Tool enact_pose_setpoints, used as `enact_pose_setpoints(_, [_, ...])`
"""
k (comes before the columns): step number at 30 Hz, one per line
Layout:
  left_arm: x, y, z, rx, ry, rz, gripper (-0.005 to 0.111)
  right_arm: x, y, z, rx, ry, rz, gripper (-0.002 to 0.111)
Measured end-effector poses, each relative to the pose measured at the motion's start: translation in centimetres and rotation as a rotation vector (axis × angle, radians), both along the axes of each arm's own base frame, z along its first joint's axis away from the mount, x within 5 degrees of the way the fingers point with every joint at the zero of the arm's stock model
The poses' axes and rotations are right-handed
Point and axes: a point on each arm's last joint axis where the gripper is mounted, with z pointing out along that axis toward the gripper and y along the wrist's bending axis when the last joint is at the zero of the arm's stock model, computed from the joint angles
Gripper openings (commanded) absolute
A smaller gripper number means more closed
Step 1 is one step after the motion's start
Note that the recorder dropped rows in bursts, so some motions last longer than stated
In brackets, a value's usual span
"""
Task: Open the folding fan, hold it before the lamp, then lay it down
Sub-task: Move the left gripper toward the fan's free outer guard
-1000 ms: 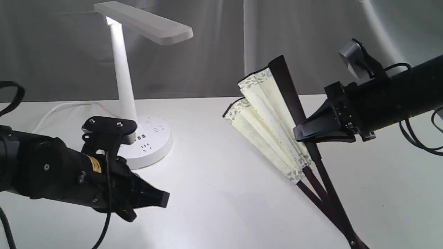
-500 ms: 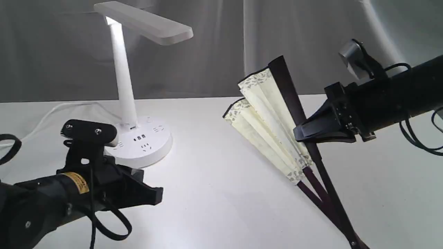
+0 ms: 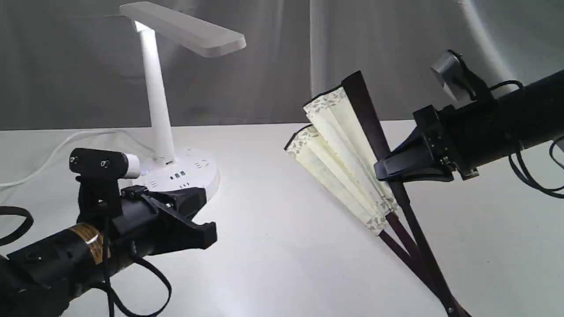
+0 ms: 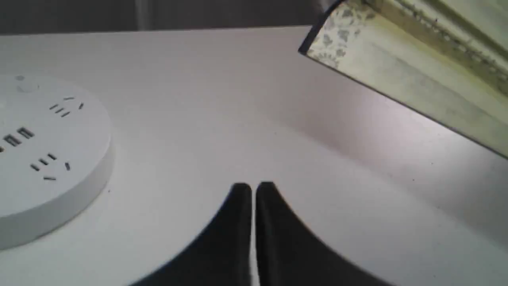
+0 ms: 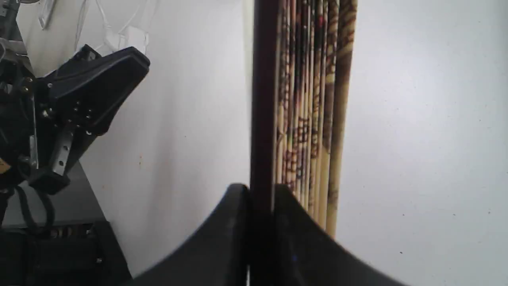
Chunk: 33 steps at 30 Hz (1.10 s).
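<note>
Grey curtain (image 3: 264, 66) behind, white bench (image 3: 282, 264) below. Lit lamp (image 3: 159, 114) stands toward the far left corner. Folding fan (image 3: 339, 145), partly spread, leans up near the right edge, pivot end low toward the front edge. Right gripper (image 3: 381, 171) pinches its dark outer guard mid-length. Left gripper (image 3: 210, 235) hovers before the lamp base, jaws pressed together, empty, well apart from the fan.

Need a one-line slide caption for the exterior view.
Partly opened folding fan held by its dark guard in the right gripper; shut left gripper hovers near the lamp base.
</note>
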Motion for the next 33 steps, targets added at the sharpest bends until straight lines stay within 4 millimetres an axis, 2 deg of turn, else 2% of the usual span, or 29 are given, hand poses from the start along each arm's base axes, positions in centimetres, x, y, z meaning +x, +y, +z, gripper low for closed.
enact_pose_setpoints(5, [0.2, -0.2, 0.2, -0.050, -0.030, 0.003, 0.015, 0.0, 0.0, 0.0, 0.000, 0.000, 0.000, 0.000])
enact_pose_setpoints(11, [0.4, -0.2, -1.4, -0.124, 0.064, 0.055, 0.025, 0.0, 0.0, 0.0, -0.001, -0.001, -0.001, 0.000])
enact_pose_setpoints(19, [0.5, -0.1, -2.6, -0.192, 0.151, 0.104, 0.025, 0.0, 0.0, 0.0, -0.002, -0.002, -0.003, 0.000])
enact_pose_setpoints(27, [0.6, -0.2, -2.6, -0.446, 0.300, 0.216, 0.025, 0.2, -0.1, -0.1, -0.012, -0.012, -0.020, 0.000])
enact_pose_setpoints(33, [1.8, -1.1, -2.9, -0.668, 0.380, 0.240, 0.025, 0.2, -0.1, -0.1, -0.012, -0.012, -0.020, 0.000])
